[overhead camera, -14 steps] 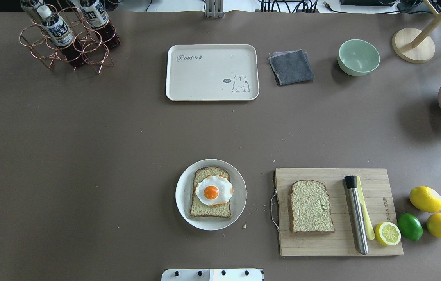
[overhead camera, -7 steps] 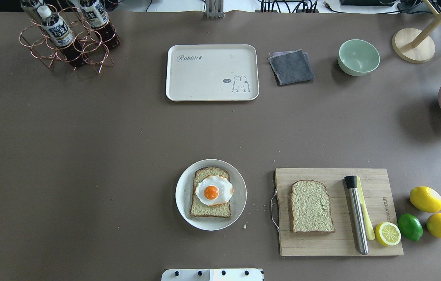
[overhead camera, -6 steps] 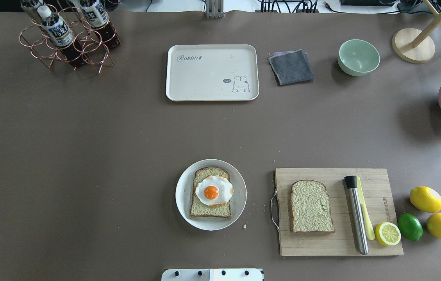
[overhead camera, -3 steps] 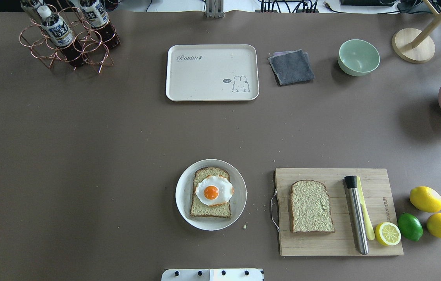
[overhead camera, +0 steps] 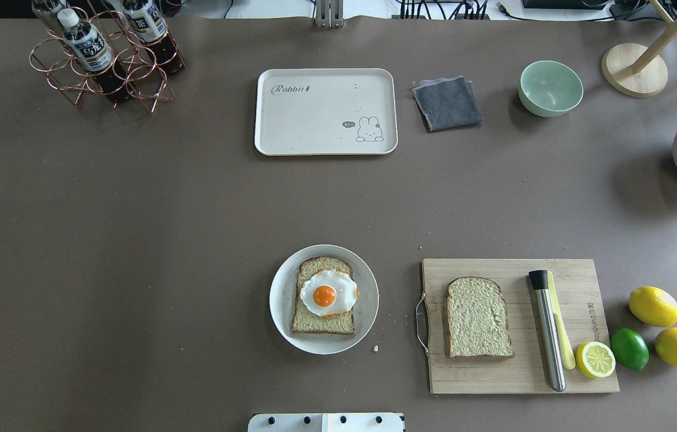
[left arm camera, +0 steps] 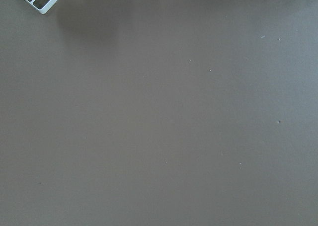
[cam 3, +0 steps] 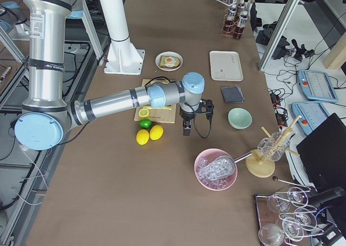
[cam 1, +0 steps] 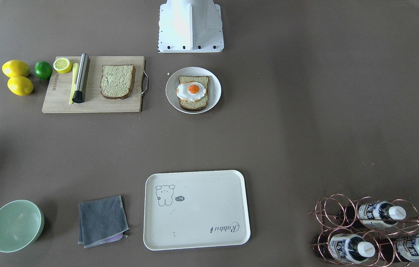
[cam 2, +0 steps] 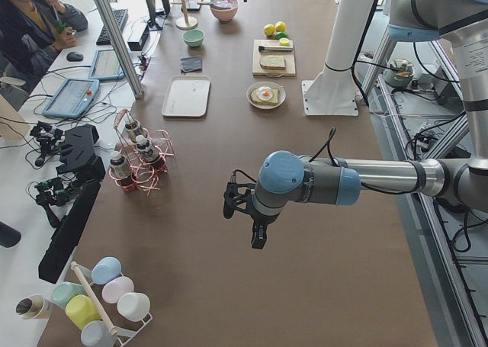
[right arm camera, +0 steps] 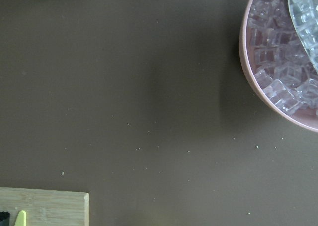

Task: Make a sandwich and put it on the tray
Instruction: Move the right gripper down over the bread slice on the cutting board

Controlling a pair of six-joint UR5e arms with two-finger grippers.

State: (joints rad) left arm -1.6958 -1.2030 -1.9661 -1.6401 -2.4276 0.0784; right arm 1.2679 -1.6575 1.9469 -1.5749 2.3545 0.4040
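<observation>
My right gripper hangs over table between the cutting board, which carries the plain bread slice, and the ice bowl. My left gripper is well apart from the egg-topped slice on its plate. The tray lies across the table. I cannot tell whether either grip is released.

Fried egg hides part of the bread slice beneath it.

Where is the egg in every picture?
Front-facing: egg top middle, on bread.
Overhead: bottom middle.
Exterior left: top middle, far away.
Exterior right: top middle.
Left wrist: not there.
Right wrist: not there.
Landmark: the round plate under it, beside the board.
</observation>
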